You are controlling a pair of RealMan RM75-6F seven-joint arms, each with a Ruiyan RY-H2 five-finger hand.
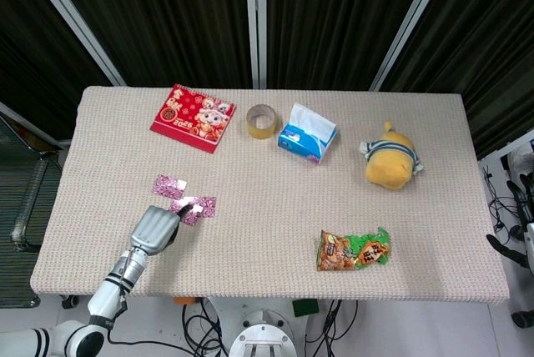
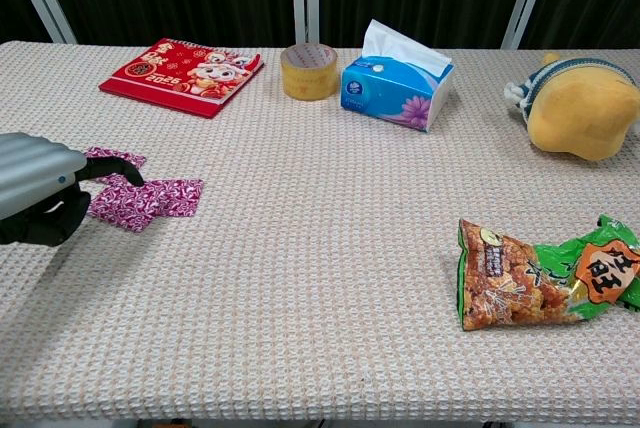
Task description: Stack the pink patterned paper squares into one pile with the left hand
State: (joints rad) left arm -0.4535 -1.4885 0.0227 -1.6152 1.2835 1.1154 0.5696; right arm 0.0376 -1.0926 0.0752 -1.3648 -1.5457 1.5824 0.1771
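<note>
The left hand (image 1: 155, 228) at the lower left presses fingertips on the pink paper squares (image 1: 193, 208), gripping nothing; these overlap just beyond it, running diagonally toward upper left.

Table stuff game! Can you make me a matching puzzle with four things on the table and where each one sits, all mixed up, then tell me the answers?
Things:
1. tape roll
2. snack bag
3. plush toy
4. pink paper squares

Places:
A. under the left hand's fingertips
B. between the red calendar and the tissue box
C. near the front edge, right of the middle
D. far right, beyond the tissue box

Pairs: 1-B, 2-C, 3-D, 4-A
</note>
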